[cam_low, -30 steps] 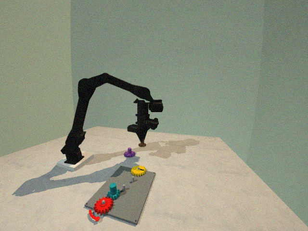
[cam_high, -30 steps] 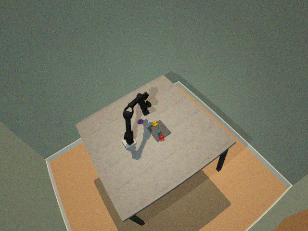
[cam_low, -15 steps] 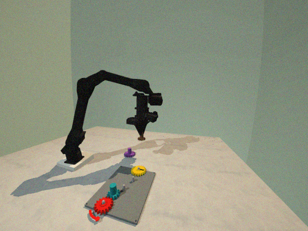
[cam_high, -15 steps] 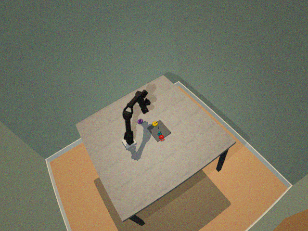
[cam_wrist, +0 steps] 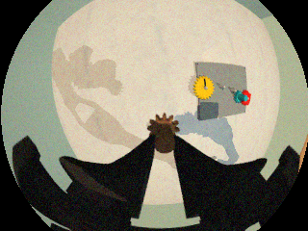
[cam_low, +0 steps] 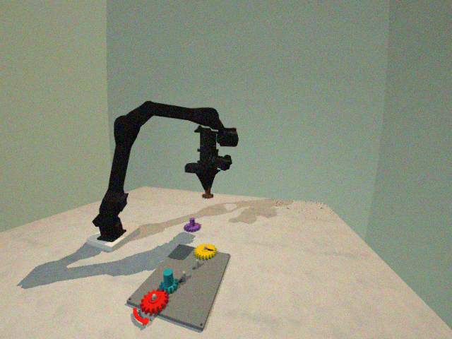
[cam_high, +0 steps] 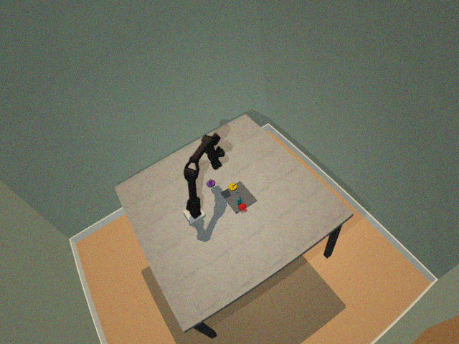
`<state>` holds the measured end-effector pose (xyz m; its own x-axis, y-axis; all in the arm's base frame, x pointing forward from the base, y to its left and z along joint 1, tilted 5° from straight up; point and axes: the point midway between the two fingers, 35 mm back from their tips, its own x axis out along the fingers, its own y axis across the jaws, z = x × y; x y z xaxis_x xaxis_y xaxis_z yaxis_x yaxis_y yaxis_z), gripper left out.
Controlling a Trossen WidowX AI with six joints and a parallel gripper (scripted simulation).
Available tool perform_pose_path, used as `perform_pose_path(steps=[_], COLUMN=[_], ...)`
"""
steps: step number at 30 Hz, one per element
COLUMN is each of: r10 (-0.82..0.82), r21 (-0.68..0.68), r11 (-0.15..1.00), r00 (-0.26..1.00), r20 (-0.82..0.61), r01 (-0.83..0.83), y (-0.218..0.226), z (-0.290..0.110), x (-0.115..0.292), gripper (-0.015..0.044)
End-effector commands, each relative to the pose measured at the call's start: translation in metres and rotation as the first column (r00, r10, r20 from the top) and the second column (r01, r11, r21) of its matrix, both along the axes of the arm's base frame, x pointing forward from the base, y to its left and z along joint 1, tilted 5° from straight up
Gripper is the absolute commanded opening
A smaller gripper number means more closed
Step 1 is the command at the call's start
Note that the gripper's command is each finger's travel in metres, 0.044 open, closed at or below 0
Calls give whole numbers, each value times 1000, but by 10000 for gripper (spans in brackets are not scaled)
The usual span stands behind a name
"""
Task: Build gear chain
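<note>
Green walls behind a pale surface (cam_high: 281,222) (cam_low: 277,292) (cam_wrist: 144,58). Left to right, exterior view: red gear on the board (cam_high: 248,196) (cam_low: 204,292) (cam_wrist: 226,74), beside the teal gear, both below and left of the end effector. Purple gear (cam_high: 211,183) (cam_low: 192,225) on the surface, below and slightly left. Yellow gear (cam_high: 232,186) (cam_low: 205,251) (cam_wrist: 204,88) on the board, lower down, near straight below. End effector (cam_low: 207,190) (cam_wrist: 165,140) pinching brown gear (cam_low: 207,195) (cam_wrist: 164,126) by its stem, raised. Two bare pegs (cam_low: 183,276) between teal and yellow.

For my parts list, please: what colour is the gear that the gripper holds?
Brown, best seen in the wrist view.
</note>
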<state>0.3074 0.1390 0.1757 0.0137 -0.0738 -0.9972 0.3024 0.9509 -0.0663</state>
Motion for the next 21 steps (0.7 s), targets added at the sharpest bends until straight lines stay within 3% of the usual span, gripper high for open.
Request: perform_pose_path(steps=[1, 21], r10=[-6, -11], r21=[7, 12], r11=[1000, 1000], r00=[1000, 1000], r20=[9, 14], r01=[6, 11], y=[-1, -48], z=[5, -7], x=[1, 17], gripper=[0, 0])
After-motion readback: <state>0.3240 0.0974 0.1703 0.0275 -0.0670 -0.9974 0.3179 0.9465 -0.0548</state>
